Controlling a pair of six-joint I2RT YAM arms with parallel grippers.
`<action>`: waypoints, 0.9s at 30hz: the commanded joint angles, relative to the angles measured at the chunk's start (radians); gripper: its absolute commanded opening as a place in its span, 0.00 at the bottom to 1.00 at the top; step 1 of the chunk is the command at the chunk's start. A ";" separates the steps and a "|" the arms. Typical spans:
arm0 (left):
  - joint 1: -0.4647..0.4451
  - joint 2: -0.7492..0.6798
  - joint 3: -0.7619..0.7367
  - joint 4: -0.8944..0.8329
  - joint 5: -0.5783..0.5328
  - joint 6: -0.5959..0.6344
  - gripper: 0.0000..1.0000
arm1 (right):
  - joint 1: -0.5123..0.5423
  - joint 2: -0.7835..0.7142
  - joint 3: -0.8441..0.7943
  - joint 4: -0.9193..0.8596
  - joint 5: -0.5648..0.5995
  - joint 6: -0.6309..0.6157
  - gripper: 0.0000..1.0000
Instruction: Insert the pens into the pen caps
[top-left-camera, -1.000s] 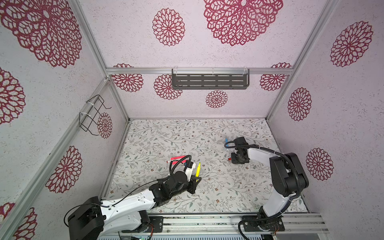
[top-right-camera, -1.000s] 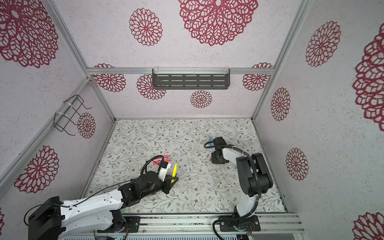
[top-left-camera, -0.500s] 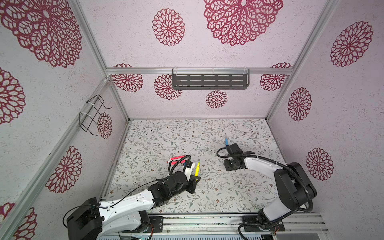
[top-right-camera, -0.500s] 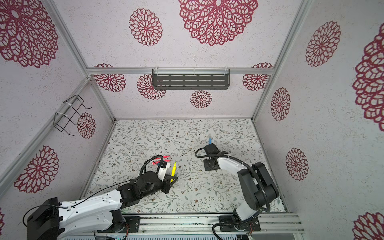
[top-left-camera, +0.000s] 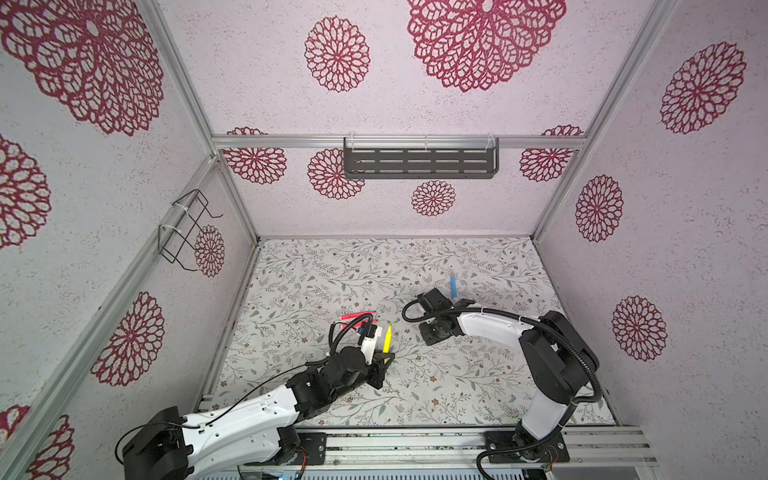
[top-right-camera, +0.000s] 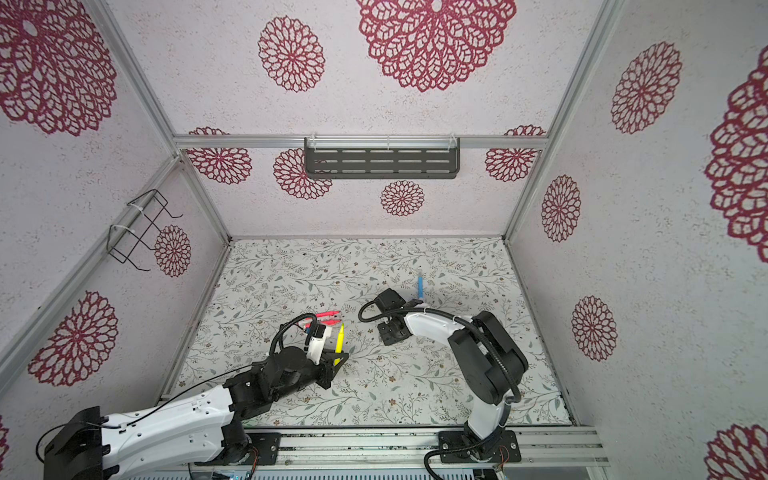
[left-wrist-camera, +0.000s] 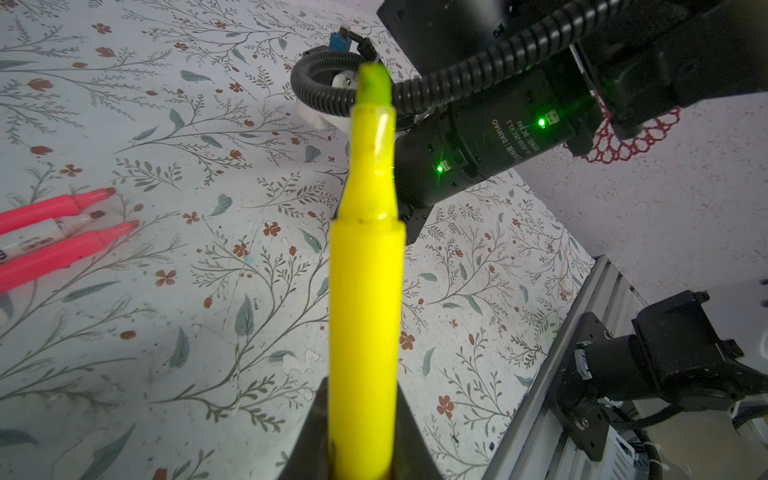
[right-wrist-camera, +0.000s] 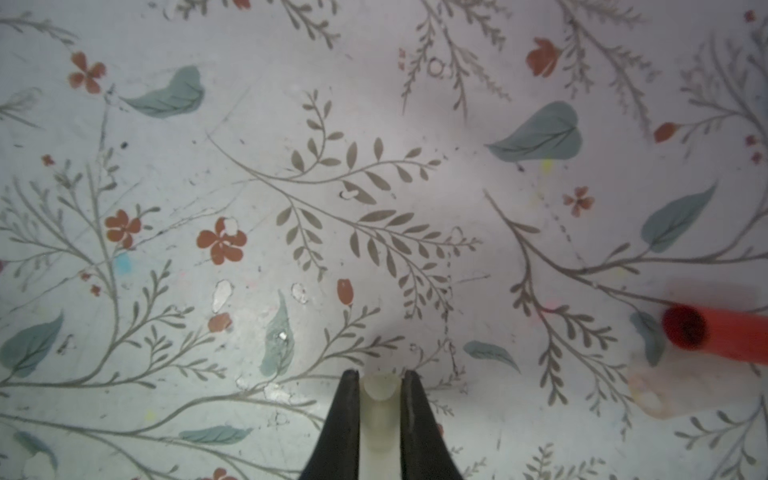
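You're clamping the yellow highlighter in your left gripper, arm stretching low over the floral mat, bare tip aiming at the right arm's motor, which is showing "DAMIAO" upside down. The white pen between the pink pens is carrying print too blurry to read. Your right gripper is pointing down, pinching a pale cap, with the red cap lying nearby.
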 joint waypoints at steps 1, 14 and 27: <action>-0.010 -0.037 -0.006 -0.014 -0.024 -0.016 0.00 | 0.015 0.010 0.038 -0.031 0.013 -0.004 0.10; -0.009 -0.098 -0.036 -0.023 -0.053 -0.027 0.00 | 0.040 0.029 0.086 -0.058 -0.004 0.006 0.35; 0.015 -0.231 -0.102 -0.022 -0.094 -0.040 0.00 | 0.066 -0.254 -0.055 0.012 -0.145 0.143 0.46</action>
